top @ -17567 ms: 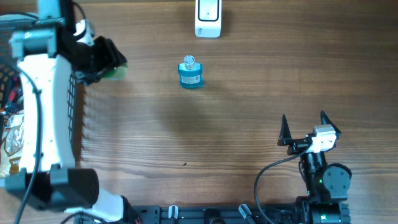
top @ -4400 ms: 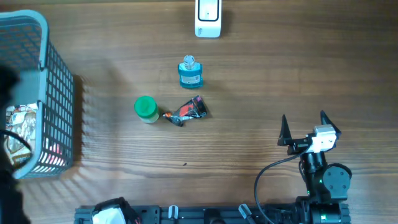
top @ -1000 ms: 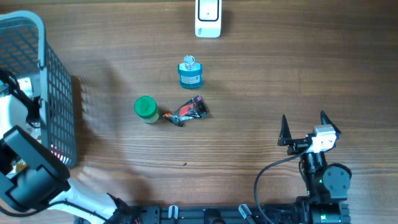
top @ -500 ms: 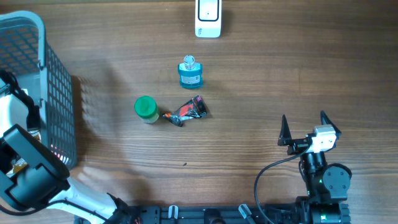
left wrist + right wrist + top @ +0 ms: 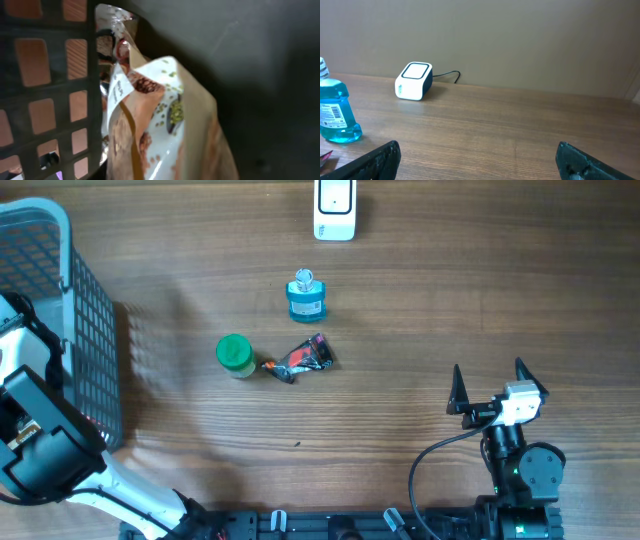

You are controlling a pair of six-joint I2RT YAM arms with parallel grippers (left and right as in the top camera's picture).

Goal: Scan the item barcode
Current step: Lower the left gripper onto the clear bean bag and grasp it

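A glossy, crinkled pouch (image 5: 165,115) sits just before the left pincer, beside stiff basket lattice (image 5: 45,75); its grip cannot be told. The right pincer (image 5: 477,150) gapes wide.

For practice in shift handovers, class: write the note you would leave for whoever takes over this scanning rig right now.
Left gripper: inside the basket, right by a printed snack pouch; open or shut cannot be told.
Right gripper: open, empty, idle at the right by its base.
On the table: blue bottle, green-lidded jar, crumpled wrapper; scanner at the far edge.
Done: three items out of the basket; whether scanned, unknown.
To do: likely lift the pouch out and show its barcode to the scanner.
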